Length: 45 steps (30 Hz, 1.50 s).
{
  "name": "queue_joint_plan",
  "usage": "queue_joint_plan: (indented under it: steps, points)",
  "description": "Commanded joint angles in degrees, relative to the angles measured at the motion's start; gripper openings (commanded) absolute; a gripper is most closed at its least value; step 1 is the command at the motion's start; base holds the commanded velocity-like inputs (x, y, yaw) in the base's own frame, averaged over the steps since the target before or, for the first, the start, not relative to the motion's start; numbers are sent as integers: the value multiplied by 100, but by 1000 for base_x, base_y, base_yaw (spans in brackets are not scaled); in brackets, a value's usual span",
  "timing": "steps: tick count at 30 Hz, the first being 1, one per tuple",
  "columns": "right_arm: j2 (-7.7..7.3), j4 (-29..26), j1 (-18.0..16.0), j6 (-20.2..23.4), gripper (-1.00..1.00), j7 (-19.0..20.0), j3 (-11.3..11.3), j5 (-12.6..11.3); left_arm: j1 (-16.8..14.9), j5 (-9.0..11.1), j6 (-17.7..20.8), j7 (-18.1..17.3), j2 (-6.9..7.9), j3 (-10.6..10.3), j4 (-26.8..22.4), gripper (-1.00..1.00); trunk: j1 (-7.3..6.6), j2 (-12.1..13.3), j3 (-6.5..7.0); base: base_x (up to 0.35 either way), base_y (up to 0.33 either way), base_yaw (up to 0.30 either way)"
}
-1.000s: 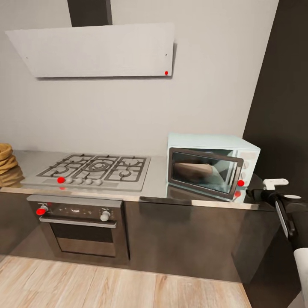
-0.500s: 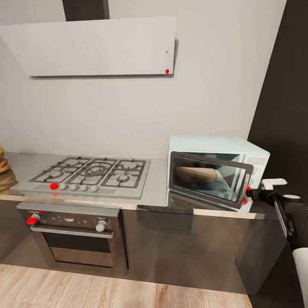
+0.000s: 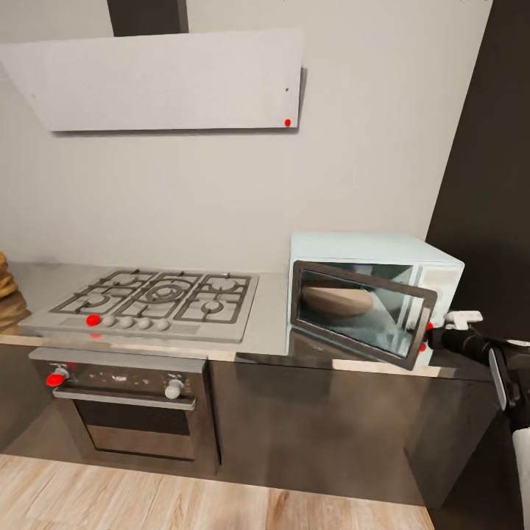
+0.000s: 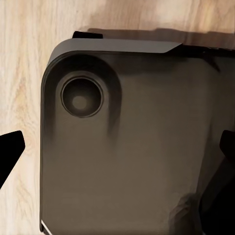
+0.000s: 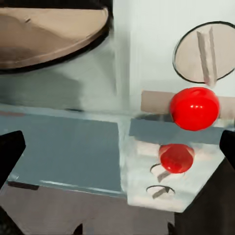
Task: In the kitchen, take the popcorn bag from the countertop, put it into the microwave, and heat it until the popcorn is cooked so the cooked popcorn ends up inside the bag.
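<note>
Mint microwave door ajar, interior blurred | right gripper by knobs, jaws apart | left gripper jaws apart

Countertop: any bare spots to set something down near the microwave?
On the countertop, a bare strip lies between the gas hob and the microwave, and another left of the hob, up to the tan stack. The microwave's right end is crowded: its door hangs ajar and the right gripper is beside it.
</note>
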Motion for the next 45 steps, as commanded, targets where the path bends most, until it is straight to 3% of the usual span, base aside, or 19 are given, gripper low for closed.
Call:
queue_joint_plan:
  steps: [1, 7, 16, 22, 29, 35, 41, 45]
  points:
    - [17, -8, -4, 41, 100, 93, 658, 6, -3, 41, -17, 5, -2, 13, 0, 100, 0, -3, -6, -106, 0, 0]
    - [79, -7, -4, 132, 100, 101, 661, -2, -3, 39, -21, 5, -2, 14, 2, 100, 0, -3, -6, -311, 0, 0]
    - [314, 275, -4, 123, 100, 68, 671, 25, -3, 39, -16, 5, -2, 6, -4, 100, 0, -3, -6, -278, 0, 0]
    - [769, 219, -4, 125, 100, 48, 667, 36, -3, 45, -19, 5, -2, 6, -5, 100, 0, -3, -6, -12, 0, 0]
    - [915, -64, -4, 127, 100, 117, 665, -1, -3, 48, -17, 5, -1, 6, -5, 100, 0, -3, -6, 0, 0, 0]
    - [1043, -81, -4, 115, 100, 790, 715, 6, -3, 48, -19, 5, 0, 6, -5, 100, 0, -3, -6, 0, 0, 0]
    - [1061, -81, -4, 108, 100, 1351, 720, 30, -3, 48, -15, 5, 6, 6, -5, 100, 0, -3, -6, 0, 0, 0]
    - [1061, -81, -4, 108, 100, 1410, 718, 43, -3, 48, -14, 5, 1, 6, -5, 100, 0, -3, -6, 0, 142, 0]
